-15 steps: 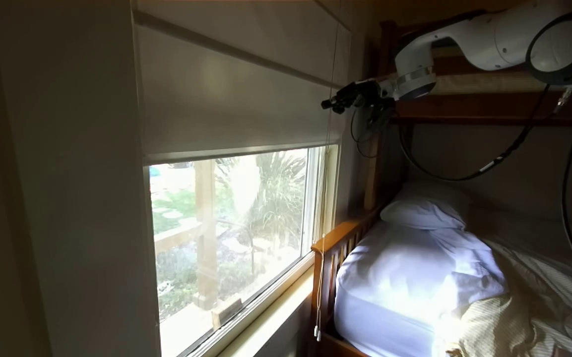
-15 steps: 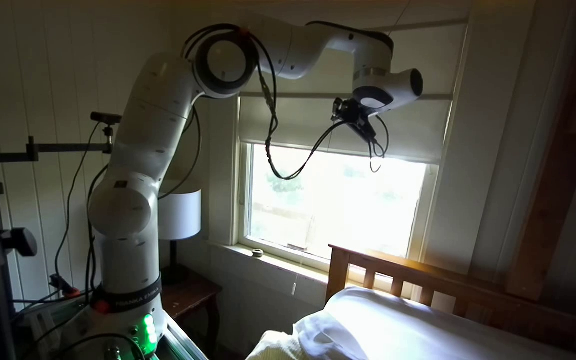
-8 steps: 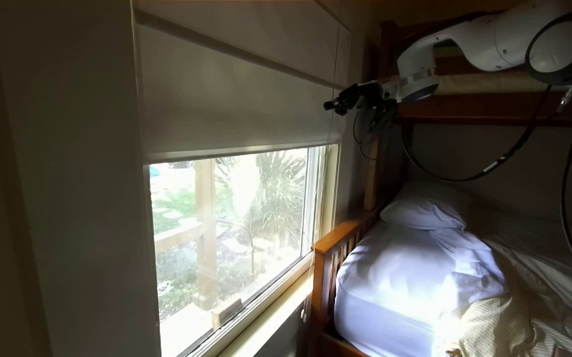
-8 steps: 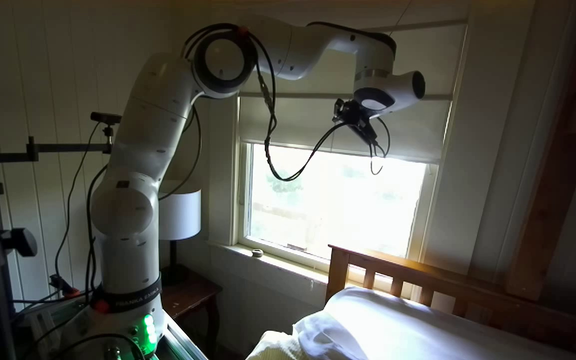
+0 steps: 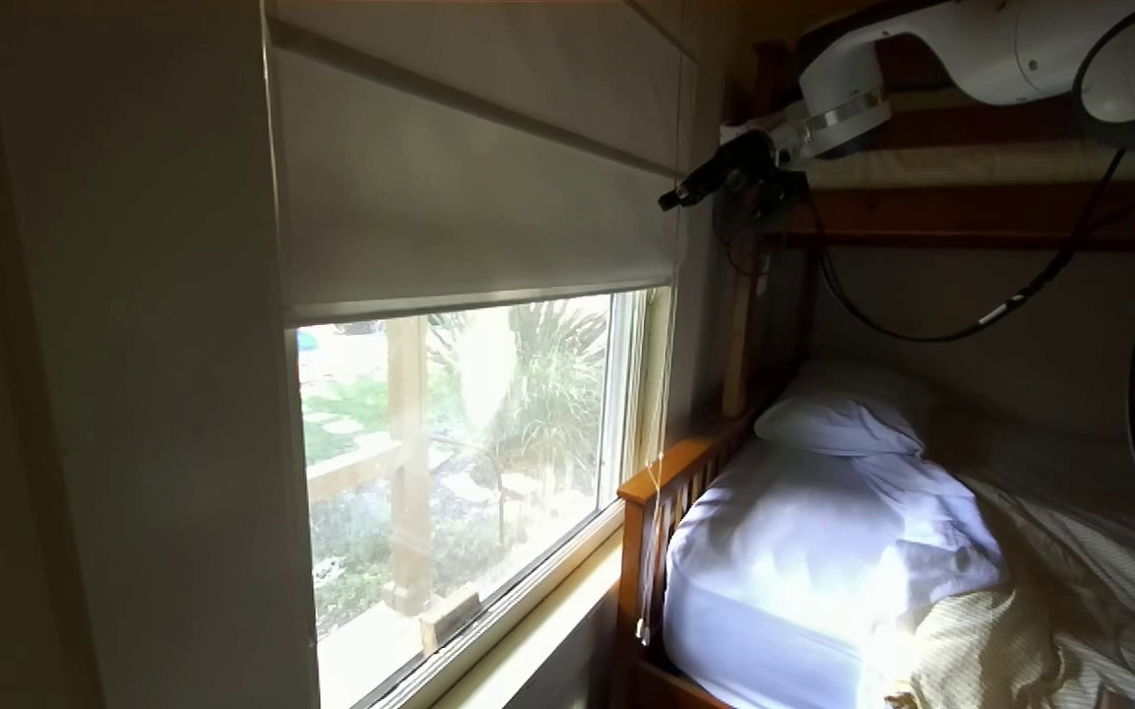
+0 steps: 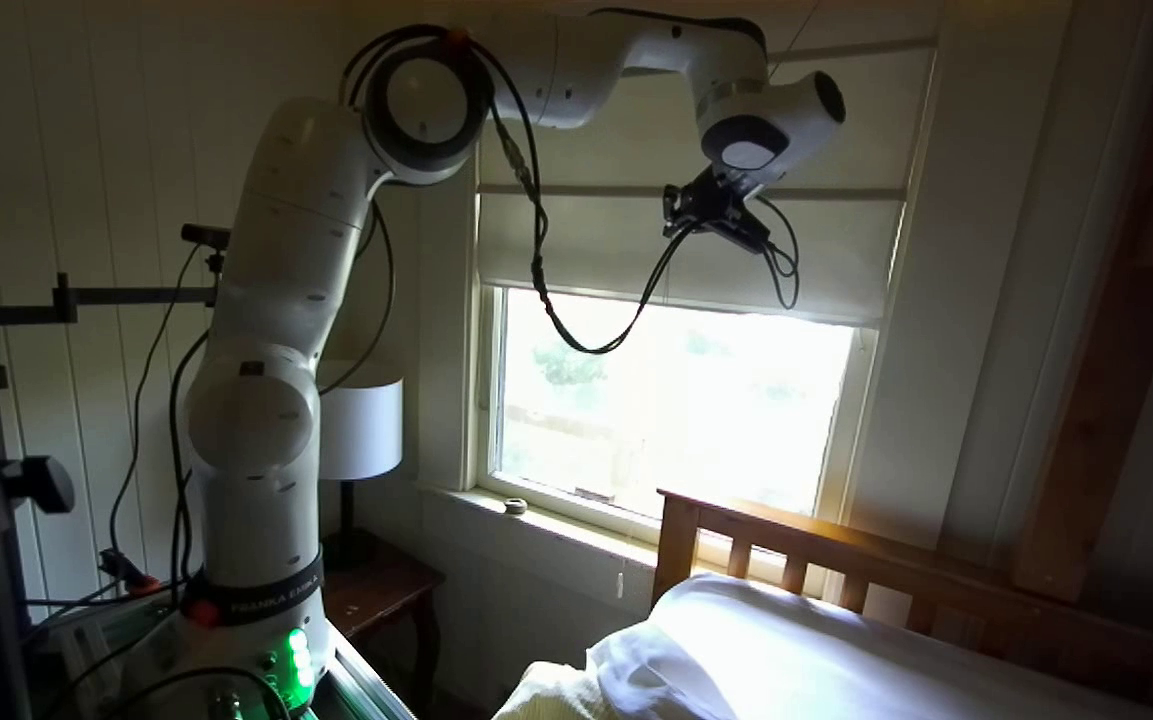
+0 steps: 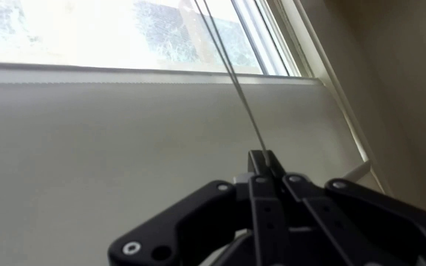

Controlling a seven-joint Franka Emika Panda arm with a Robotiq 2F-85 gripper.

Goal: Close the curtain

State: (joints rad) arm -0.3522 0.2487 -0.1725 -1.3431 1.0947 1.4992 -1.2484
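The curtain [image 5: 478, 187] is a wide off-white shade with horizontal seams, seen in both exterior views [image 6: 606, 240]. It covers the upper part of the window, its lower edge straight across. In the wrist view the curtain [image 7: 124, 155] fills the background. My gripper [image 7: 267, 153] is shut on the thin curtain cord [image 7: 248, 111], which leaves the fingertips as two strands. In an exterior view the gripper [image 5: 667, 200] is in front of the curtain near its far side. The cord [image 5: 657, 483] hangs below it, down past the bed post. In another exterior view the arm partly hides the gripper [image 6: 671, 205].
A bunk bed with a wooden headboard [image 6: 836, 540] and white bedding [image 5: 823, 522] stands beside the window. Its upper bunk rail [image 5: 971, 212] is behind the wrist. A lamp [image 6: 366, 430] stands on a small table by the robot base. Cables hang from the arm.
The arm has risen slightly and the hand tilts more, shifting a little to the right in an exterior view. The cord's hanging end has swung. The curtain's lower edge looks the same.
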